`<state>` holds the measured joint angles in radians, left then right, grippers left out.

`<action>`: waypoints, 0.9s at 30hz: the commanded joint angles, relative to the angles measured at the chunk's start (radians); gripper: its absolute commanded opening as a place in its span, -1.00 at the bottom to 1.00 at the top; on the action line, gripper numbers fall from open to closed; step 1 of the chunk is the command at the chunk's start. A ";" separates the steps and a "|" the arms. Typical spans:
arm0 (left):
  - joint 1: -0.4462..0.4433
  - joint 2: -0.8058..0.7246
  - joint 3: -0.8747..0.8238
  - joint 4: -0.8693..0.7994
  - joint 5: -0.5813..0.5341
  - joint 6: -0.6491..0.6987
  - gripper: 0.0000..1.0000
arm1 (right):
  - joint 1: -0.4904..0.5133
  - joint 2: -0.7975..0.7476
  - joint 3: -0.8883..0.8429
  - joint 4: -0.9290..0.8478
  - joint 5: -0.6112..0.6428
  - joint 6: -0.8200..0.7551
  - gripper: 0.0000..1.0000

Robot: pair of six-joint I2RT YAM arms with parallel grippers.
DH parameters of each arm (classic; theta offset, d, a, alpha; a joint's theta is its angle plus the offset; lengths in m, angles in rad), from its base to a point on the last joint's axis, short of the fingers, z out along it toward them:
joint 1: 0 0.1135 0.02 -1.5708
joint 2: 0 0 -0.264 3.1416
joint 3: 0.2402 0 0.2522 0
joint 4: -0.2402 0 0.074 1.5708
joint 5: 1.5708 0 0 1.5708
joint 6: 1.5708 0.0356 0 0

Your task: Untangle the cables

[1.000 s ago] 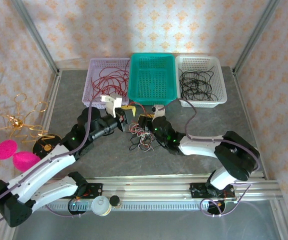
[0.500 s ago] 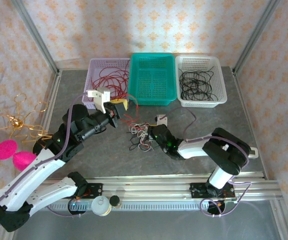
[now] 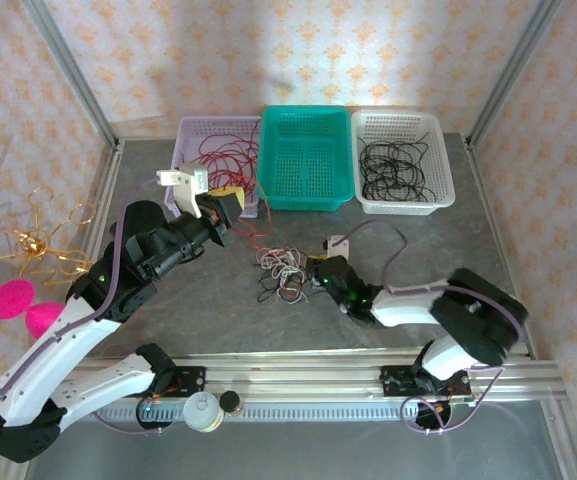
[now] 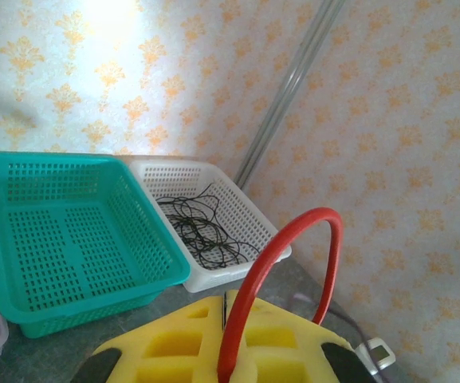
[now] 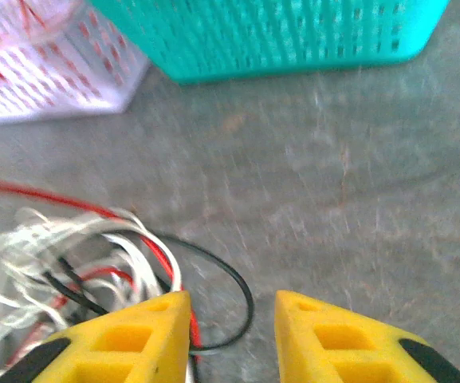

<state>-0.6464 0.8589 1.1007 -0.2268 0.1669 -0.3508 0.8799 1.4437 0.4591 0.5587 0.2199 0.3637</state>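
The cables [image 3: 280, 274] lie as a small clump of red, cream-white and black wires on the grey table, and they appear at the left of the right wrist view [image 5: 86, 255]. My left gripper [image 3: 228, 198] is raised beside the lilac basket. In its wrist view the left gripper [image 4: 228, 311] is shut on a red cable [image 4: 293, 239] that arches up from the yellow fingers. My right gripper [image 3: 318, 272] is low at the clump's right edge. The right gripper [image 5: 232, 315] stands open, and a black cable loop [image 5: 241, 287] lies on the table between its fingers.
Along the back stand a lilac basket [image 3: 196, 135] with red cables, a teal basket [image 3: 306, 112] and a white basket [image 3: 446, 190] with black cables. A gold wire ornament [image 3: 28, 240] and pink discs [image 3: 28, 305] sit beyond the table's left edge.
The left arm has drawn back to the left and up with the red cable. The right gripper has slid back toward the right of the clump, shutting and then opening again.
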 commanded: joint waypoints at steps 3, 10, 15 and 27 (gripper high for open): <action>-0.004 0.005 0.011 -0.054 0.024 0.005 -1.00 | -0.094 -0.302 0.012 -0.145 -0.224 -0.020 0.17; -0.004 0.012 -0.040 0.025 0.107 -0.012 -1.00 | -0.142 -0.313 0.060 0.085 -0.659 0.412 0.43; -0.005 0.024 -0.057 0.047 0.112 -0.012 -1.00 | -0.079 -0.185 0.062 0.312 -0.671 0.724 0.46; -0.004 0.038 -0.068 0.084 0.140 -0.011 -1.00 | 0.020 0.032 0.064 0.553 -0.631 0.924 0.24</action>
<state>-0.6464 0.8974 1.0386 -0.1989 0.2817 -0.3511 0.8856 1.4425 0.5125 1.0008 -0.4122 1.2125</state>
